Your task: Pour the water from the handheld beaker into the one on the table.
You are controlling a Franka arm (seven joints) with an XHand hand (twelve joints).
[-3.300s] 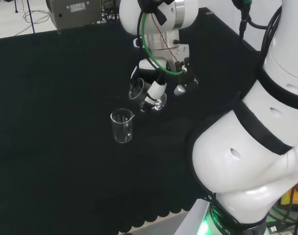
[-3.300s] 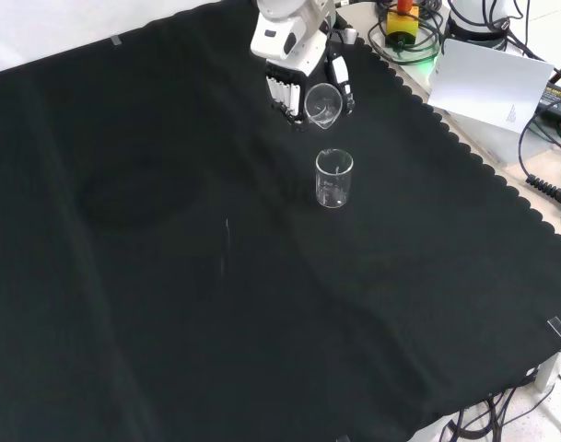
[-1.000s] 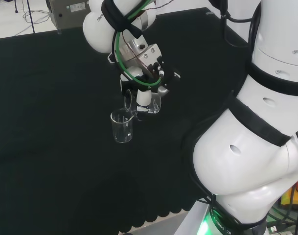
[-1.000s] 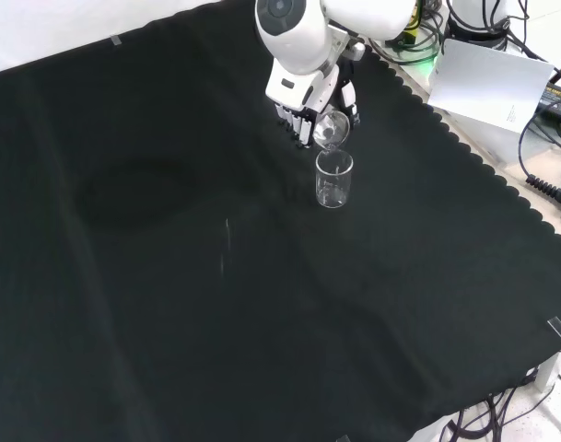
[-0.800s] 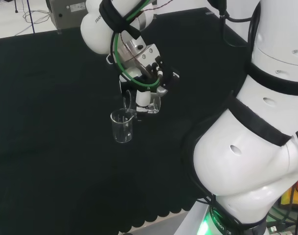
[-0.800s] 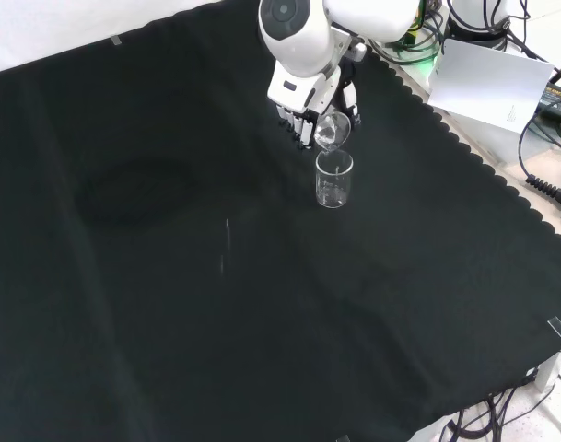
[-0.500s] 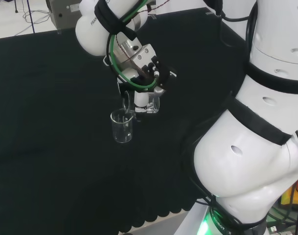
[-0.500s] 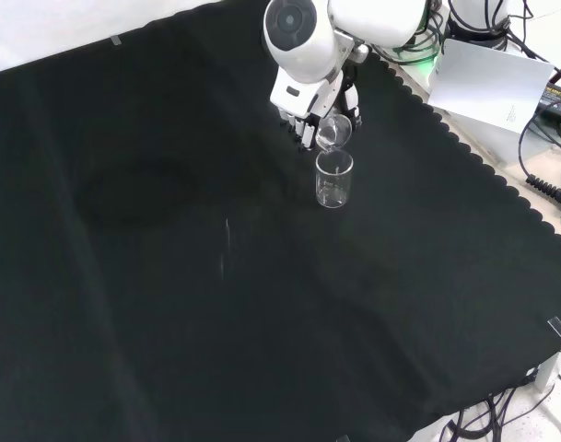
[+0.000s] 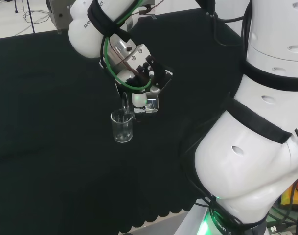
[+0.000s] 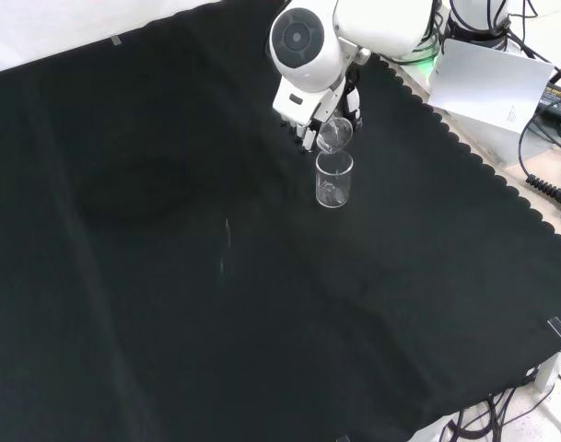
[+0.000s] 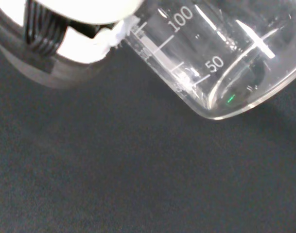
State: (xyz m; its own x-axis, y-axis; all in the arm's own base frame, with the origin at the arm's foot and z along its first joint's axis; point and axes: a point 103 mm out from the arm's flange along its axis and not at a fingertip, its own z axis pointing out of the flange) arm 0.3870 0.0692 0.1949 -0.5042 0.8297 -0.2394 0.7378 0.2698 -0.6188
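Observation:
A clear glass beaker (image 9: 122, 126) stands upright on the black cloth; the front view shows it as well (image 10: 333, 180). The hand (image 9: 148, 77) is shut on a second clear beaker (image 9: 140, 104), tipped almost onto its side. Its mouth sits just above the standing beaker's rim. In the front view the held beaker (image 10: 333, 136) hangs right over the standing one, below the hand (image 10: 304, 118). The wrist view shows the held beaker's graduated wall (image 11: 220, 58) close up, beside a black and white finger (image 11: 75, 43). I cannot make out water in either beaker.
The arm's white link with a round grey cap (image 10: 303, 41) stands over the hand. A grey box (image 9: 75, 10) sits beyond the cloth's far edge. A white sheet (image 10: 487, 83) and cables (image 10: 547, 189) lie past the scalloped cloth edge.
The hand has carried the held beaker over to the standing beaker and rolled further, tipping it from a steep slant to nearly horizontal. The standing beaker has not moved.

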